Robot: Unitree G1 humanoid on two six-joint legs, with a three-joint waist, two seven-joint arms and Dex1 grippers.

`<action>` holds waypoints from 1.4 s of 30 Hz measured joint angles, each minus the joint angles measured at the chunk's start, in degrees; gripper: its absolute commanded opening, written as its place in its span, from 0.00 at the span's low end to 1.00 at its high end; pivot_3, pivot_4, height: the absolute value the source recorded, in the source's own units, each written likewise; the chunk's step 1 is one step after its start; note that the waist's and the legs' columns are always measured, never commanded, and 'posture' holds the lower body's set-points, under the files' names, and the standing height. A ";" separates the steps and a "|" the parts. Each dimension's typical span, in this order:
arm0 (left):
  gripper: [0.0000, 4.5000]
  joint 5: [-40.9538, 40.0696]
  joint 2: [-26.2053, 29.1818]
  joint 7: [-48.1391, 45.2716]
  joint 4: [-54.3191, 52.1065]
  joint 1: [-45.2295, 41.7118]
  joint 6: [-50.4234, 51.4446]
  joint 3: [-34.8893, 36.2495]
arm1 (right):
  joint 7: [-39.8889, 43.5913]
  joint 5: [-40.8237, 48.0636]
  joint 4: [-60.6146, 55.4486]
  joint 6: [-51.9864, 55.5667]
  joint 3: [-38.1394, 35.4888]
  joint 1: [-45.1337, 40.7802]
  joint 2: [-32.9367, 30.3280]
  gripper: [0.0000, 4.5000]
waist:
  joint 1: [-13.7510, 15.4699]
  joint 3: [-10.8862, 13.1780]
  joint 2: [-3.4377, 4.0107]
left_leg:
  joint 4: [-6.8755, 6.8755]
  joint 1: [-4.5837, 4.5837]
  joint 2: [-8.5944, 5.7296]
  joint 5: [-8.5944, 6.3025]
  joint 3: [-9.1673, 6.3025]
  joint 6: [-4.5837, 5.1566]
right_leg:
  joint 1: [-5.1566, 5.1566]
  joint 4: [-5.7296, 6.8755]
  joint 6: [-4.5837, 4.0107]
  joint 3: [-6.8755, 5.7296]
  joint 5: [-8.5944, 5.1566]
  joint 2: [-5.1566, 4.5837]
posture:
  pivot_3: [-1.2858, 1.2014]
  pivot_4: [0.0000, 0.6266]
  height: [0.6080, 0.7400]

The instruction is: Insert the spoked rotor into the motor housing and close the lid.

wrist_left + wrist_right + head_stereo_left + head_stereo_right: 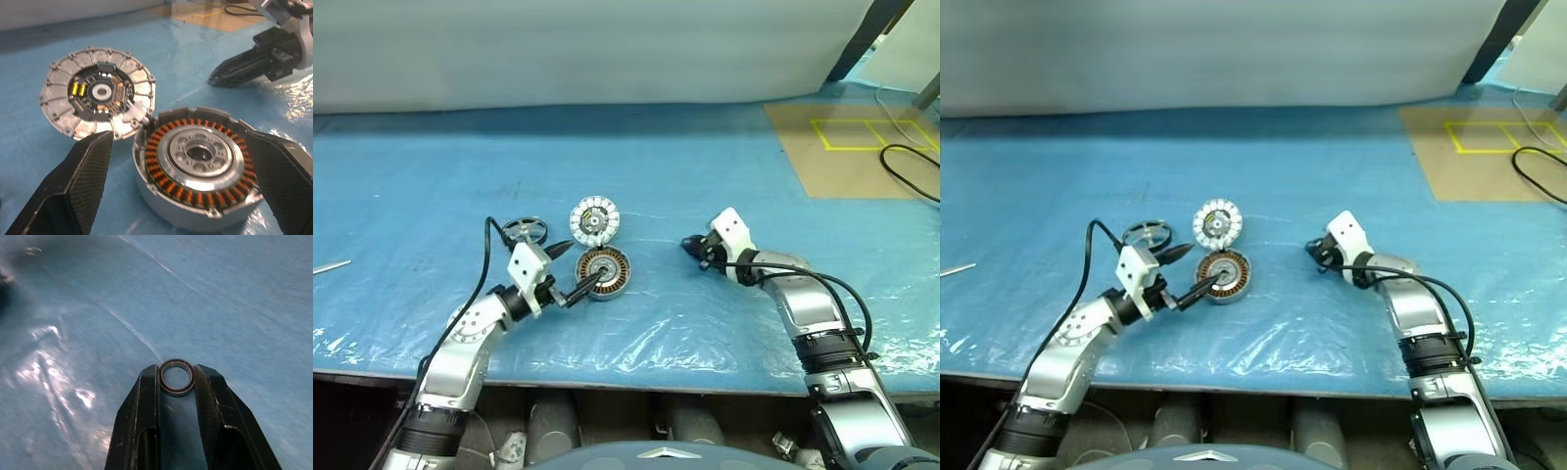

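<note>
The right jaws (pixel 176 382) are pinched on a small metal ring (pixel 176 377) just above the table (pixel 724 176); the left jaws (pixel 181 161) are spread wide either side of the motor housing (pixel 198 171). The lid (pixel 594 220) lies touching it, segments up. The spoked rotor (pixel 526 231), judged stiff and light, is best taken by its rim; the left arm stands nearest it.

The motor housing (pixel 200 181) looks like bright machined metal, its shell satin silver, with glossy copper windings and a polished grey hub. The lid (pixel 98 93) is dull cast-looking metal with matt pale segments. A small ring (pixel 176 377) shines like polished steel. The table cover (pixel 705 176) is glossy, wrinkled blue plastic film.
</note>
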 measured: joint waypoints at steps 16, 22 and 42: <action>1.00 -1.10 4.65 0.32 -1.06 3.22 0.44 6.22 | 14.35 3.69 -7.16 6.27 18.33 -12.65 1.45 0.14 | 0.65 0.09 0.14 | -0.16 -0.22 -0.06 0.07 -0.01 -0.12 | -0.02 -0.32 0.00 -0.10 0.01 -0.07 | 0.52 0.24 1.00; 1.00 -1.09 3.42 0.94 -2.50 3.16 0.85 5.29 | 14.91 1.18 -3.75 3.57 21.08 -12.87 1.47 0.14 | 0.52 0.09 0.14 | -0.16 -0.15 -0.03 0.07 -0.01 -0.12 | -0.01 -0.27 0.00 -0.09 0.01 -0.06 | 0.52 0.24 1.00; 1.00 -1.08 2.84 1.64 -2.53 2.39 1.19 4.43 | 15.29 -1.39 -3.35 1.04 22.37 -12.83 2.70 0.14 | 0.54 0.09 0.14 | 0.00 -0.13 -0.02 0.06 -0.01 -0.10 | -0.01 -0.07 -0.01 -0.08 0.01 -0.06 | 0.52 0.24 1.00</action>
